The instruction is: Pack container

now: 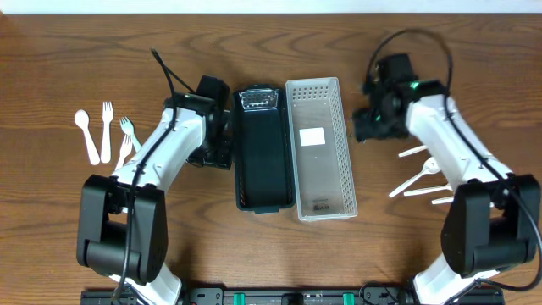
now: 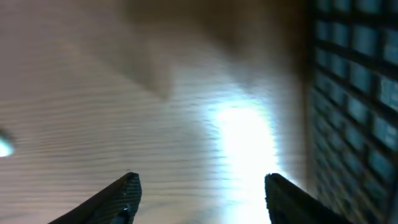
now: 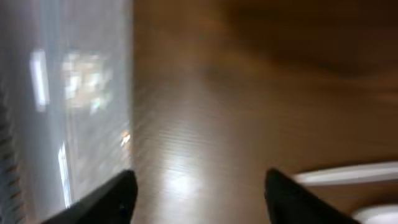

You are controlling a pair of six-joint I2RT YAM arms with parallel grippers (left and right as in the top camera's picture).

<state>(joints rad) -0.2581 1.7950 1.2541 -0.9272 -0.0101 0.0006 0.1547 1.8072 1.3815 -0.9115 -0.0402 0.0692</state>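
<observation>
A black basket [image 1: 264, 152] and a white perforated basket [image 1: 320, 148] lie side by side in the middle of the table. White plastic cutlery [image 1: 103, 133] lies at the left and more white cutlery [image 1: 420, 180] at the right. My left gripper [image 2: 199, 193] is open and empty over bare wood, just left of the black basket's wall [image 2: 354, 93]. My right gripper [image 3: 198, 193] is open and empty over bare wood, just right of the white basket's wall [image 3: 68, 99]; a white utensil [image 3: 348, 174] lies to its right.
A shiny perforated wall stands at the far end of the black basket. A white card [image 1: 312, 136] lies in the white basket. Cables trail from both arms.
</observation>
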